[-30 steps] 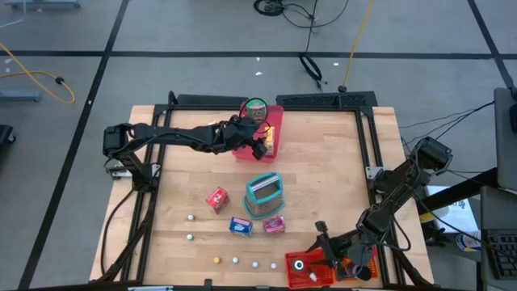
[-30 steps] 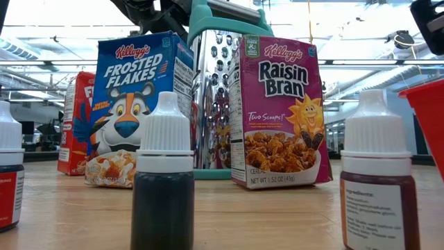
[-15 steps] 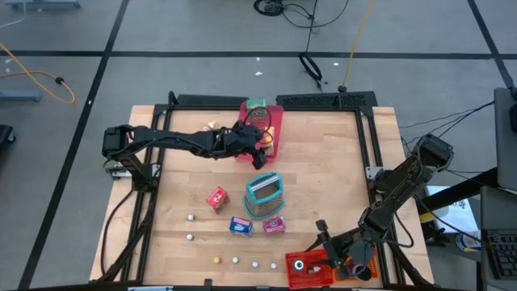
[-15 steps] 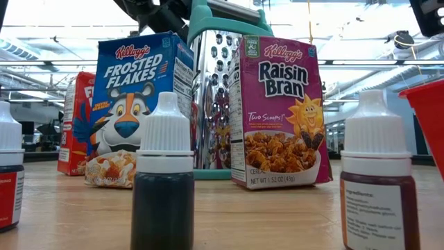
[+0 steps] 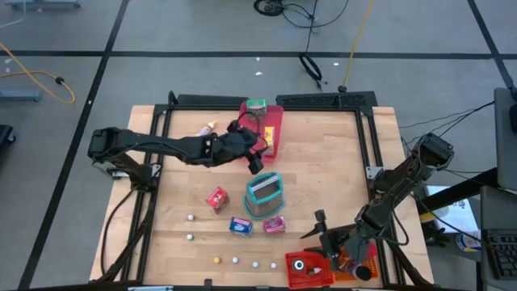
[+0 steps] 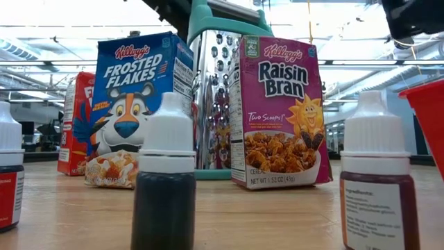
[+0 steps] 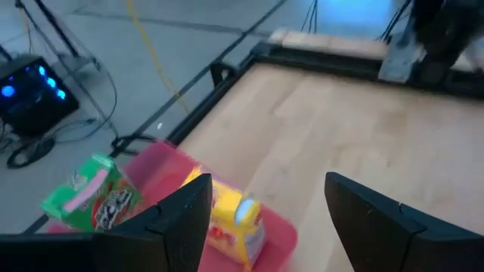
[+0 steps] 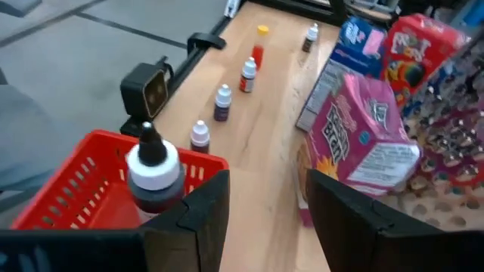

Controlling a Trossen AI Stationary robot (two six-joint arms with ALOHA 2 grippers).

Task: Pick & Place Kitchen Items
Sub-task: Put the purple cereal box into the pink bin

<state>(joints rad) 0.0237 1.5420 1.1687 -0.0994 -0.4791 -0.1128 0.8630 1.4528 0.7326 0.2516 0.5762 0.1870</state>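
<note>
Glossy cardboard cereal boxes, blue Frosted Flakes (image 6: 142, 104) and magenta Raisin Bran (image 6: 281, 114), flank a perforated steel grater (image 6: 211, 97) mid-table, with squat white-capped dropper bottles (image 6: 164, 182) nearer. The wrist views reveal bin contents: a bottle (image 8: 153, 175) inside the slatted red basket (image 8: 72, 177), a yellow packet (image 7: 227, 223) in the pink bin (image 7: 162, 170). The left gripper (image 7: 261, 219) and right gripper (image 8: 265, 208) both hang with fingers apart, empty.

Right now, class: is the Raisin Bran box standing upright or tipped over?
Upright. In the low view the Raisin Bran box stands on its bottom edge on the table, its print reading level, beside the grater.
</note>
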